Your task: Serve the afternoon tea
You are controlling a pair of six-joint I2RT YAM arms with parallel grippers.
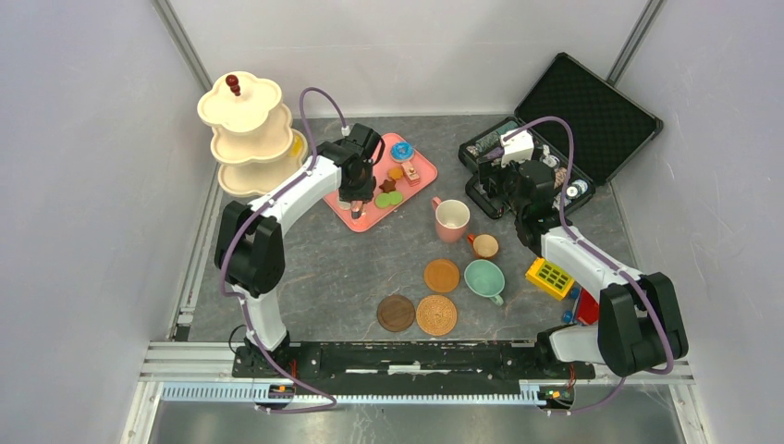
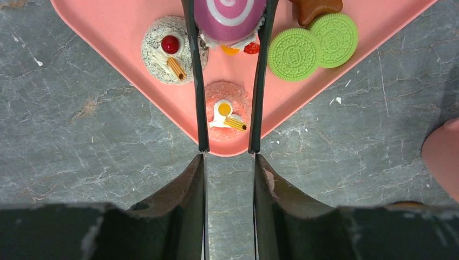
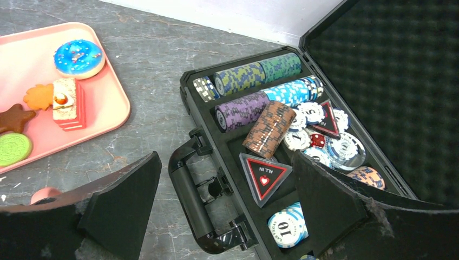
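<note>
Left gripper (image 1: 356,205): I see the fingers (image 2: 201,97) half closed, flanking a pink pastry (image 2: 227,111) at the tray (image 2: 108,32) corner. I cannot tell if they press it.
Right gripper (image 3: 224,187): spread wide, holding nothing, above the chip case (image 3: 379,81).

Soft, even white light falls from above, bright throughout. Shadows on the grey tabletop (image 1: 351,277) are faint and short. Every view is sharp; a small glint shows on the black case handle (image 3: 189,197).
</note>
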